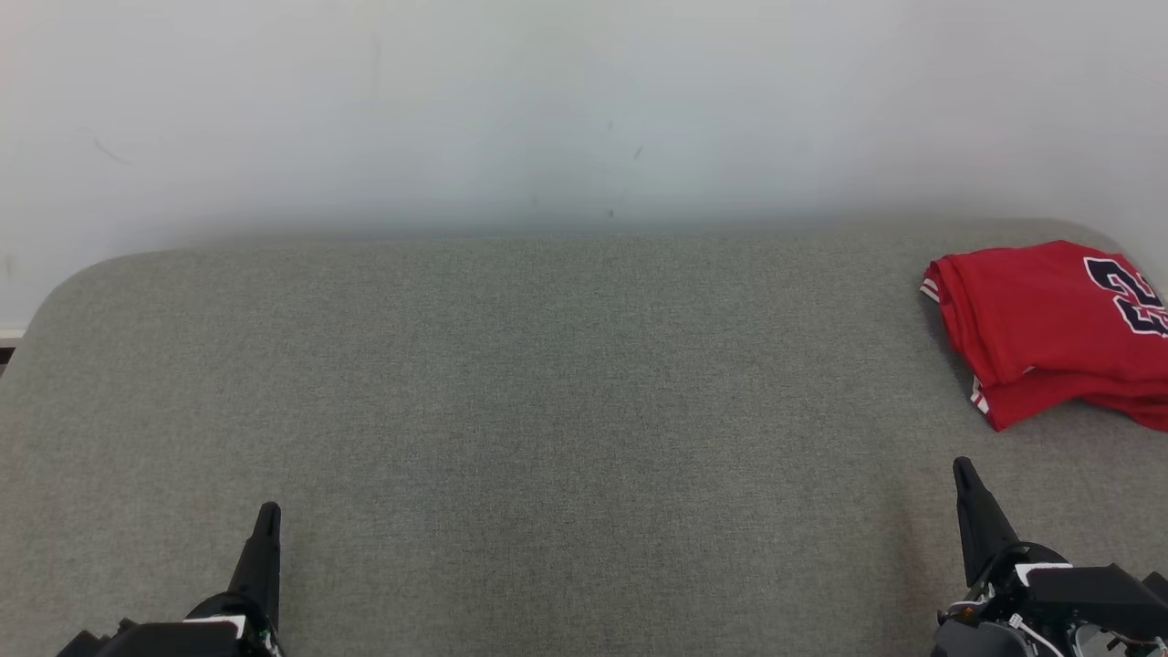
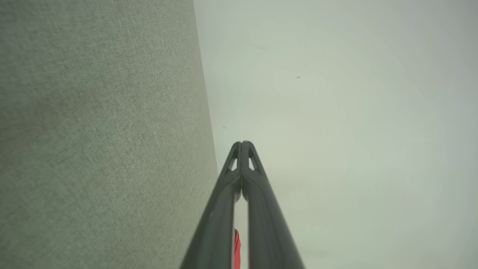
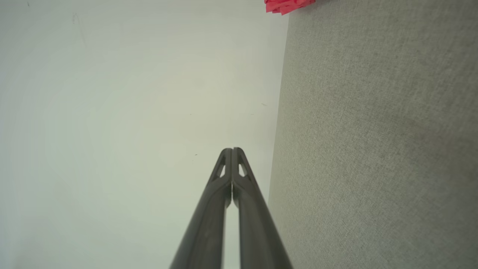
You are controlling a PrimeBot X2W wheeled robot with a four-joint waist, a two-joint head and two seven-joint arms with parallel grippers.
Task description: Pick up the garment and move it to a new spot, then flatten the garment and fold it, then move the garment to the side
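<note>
The garment (image 1: 1049,324) is a red jersey with dark numerals, folded into a compact stack at the far right of the grey padded table (image 1: 547,411). A sliver of its red cloth (image 2: 236,248) shows between the fingers in the left wrist view, and a corner of the garment (image 3: 287,5) sits at the top of the right wrist view. My left gripper (image 1: 267,513) rests at the lower left, shut and empty. My right gripper (image 1: 961,470) rests at the lower right, shut and empty, short of the garment. In the wrist views both the left gripper (image 2: 242,144) and the right gripper (image 3: 232,150) have their fingertips pressed together.
A pale wall (image 1: 584,109) rises right behind the table's far edge. The table's rounded left corner (image 1: 55,301) sits at the far left. The garment runs past the right border of the head view.
</note>
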